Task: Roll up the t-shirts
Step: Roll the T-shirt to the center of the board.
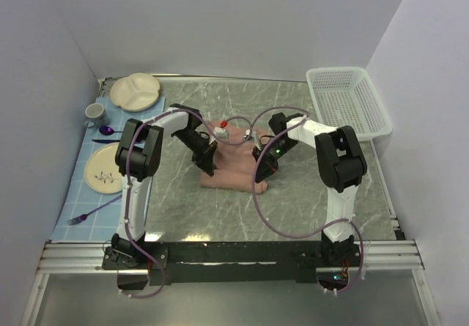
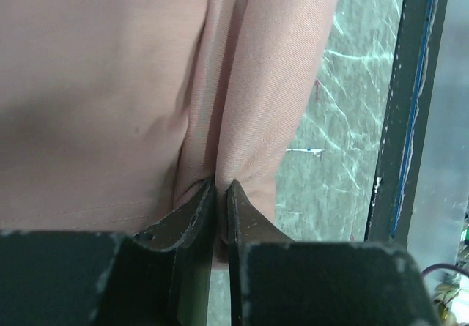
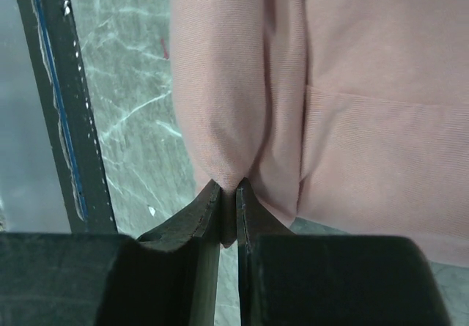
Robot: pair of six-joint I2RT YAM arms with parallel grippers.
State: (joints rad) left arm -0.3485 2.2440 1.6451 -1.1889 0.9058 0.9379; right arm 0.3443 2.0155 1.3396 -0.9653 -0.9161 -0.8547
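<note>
Grey marble tabletop (image 1: 183, 209) bears a rumpled salmon-pink t-shirt (image 1: 233, 173), left pincer (image 2: 221, 188) and right pincer (image 3: 229, 188) each clamping a fold.

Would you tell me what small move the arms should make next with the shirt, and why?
Probably open the right pincer to let go of its fold while the left one keeps its hold: the left pincer and right pincer are each shut on a fold of the t-shirt, which is already partly rolled.

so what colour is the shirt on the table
The t-shirt is salmon pink, clearest in the left wrist view.
</note>
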